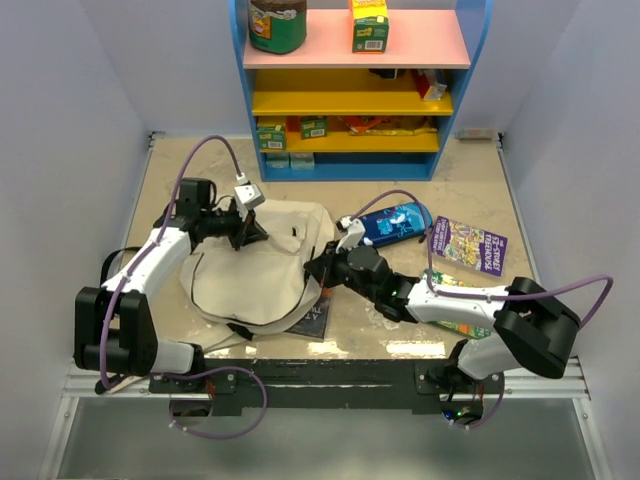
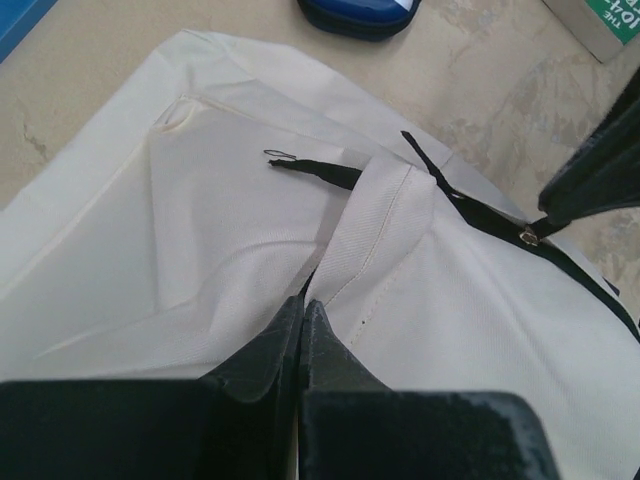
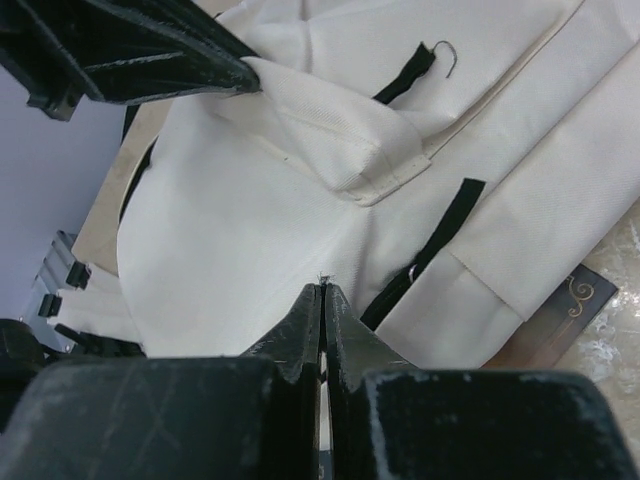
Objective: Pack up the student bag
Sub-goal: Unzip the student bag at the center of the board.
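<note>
The student bag (image 1: pixel 255 270) is laid flat on the table (image 1: pixel 480 180), left of centre, with one corner over a dark book (image 3: pixel 565 305). A raised fold of its cream cloth is clamped by the left end effector (image 2: pixel 305 302). The right end effector (image 3: pixel 322 292) is pressed together at the bag's right edge; whether cloth is caught there cannot be told.

Each arm has glossy white link shells between black joints, seen on the left arm (image 1: pixel 150 255) and right arm (image 1: pixel 455 298). A lilac cable (image 1: pixel 212 138) loops along each. The right gripper (image 3: pixel 322 292) has matte black, scuffed, tapering fingers (image 3: pixel 298 335).
</note>
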`<act>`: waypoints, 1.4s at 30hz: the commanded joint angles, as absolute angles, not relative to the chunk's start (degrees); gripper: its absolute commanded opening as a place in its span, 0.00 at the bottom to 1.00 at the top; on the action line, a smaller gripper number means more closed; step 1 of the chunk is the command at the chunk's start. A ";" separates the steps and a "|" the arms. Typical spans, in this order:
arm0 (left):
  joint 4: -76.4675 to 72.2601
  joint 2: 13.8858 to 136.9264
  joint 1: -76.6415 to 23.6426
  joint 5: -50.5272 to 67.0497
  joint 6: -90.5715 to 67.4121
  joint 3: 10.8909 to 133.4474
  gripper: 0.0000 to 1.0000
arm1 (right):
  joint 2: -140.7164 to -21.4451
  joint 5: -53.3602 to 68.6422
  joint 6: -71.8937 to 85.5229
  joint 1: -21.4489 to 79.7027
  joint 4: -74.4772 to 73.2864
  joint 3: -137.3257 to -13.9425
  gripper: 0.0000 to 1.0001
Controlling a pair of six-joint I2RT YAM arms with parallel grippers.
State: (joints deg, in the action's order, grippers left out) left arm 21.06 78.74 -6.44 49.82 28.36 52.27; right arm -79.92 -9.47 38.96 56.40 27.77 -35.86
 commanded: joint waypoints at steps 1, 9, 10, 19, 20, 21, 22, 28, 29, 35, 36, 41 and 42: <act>13.19 76.90 -7.73 46.15 22.51 51.68 0.00 | -77.87 -9.93 38.85 58.71 28.56 -35.07 0.00; 5.20 77.17 -10.90 38.24 14.08 50.01 0.00 | -76.82 -11.86 37.88 64.77 24.97 -38.49 0.00; 4.58 77.34 -10.90 37.45 13.37 50.10 0.00 | -76.82 -12.13 37.27 65.47 24.26 -39.54 0.00; 1.23 78.31 -12.74 27.69 8.79 50.28 0.00 | -78.04 -14.77 35.51 71.36 19.95 -43.41 0.00; 1.14 78.14 -13.35 27.16 8.53 50.10 0.00 | -79.00 -14.77 35.51 71.89 19.95 -43.85 0.00; 0.88 77.70 -13.71 26.55 8.18 49.75 0.00 | -79.80 -14.50 35.51 72.07 20.30 -44.29 0.00; 0.88 77.43 -14.15 26.28 8.26 48.88 0.00 | -80.50 -14.24 35.42 72.16 20.39 -45.60 0.00; -1.49 76.55 -17.23 19.96 5.81 47.28 0.00 | -87.97 -13.88 33.58 73.82 19.52 -53.15 0.00; -1.58 76.64 -17.14 19.17 5.37 47.37 0.00 | -88.50 -15.02 33.49 74.61 17.68 -54.04 0.00; -0.09 76.20 -17.05 14.51 5.54 50.45 0.00 | -84.65 -25.03 37.35 74.10 11.36 -51.25 0.00; -0.09 76.11 -16.96 13.54 5.28 50.88 0.00 | -83.68 -25.83 38.66 73.57 10.47 -50.63 0.00; 4.56 74.98 -16.61 13.45 5.10 53.26 0.00 | -77.44 -27.42 40.95 69.45 6.86 -46.94 0.00; 5.96 74.62 -16.61 14.06 5.18 53.52 0.00 | -76.74 -26.64 41.48 68.39 6.42 -46.67 0.00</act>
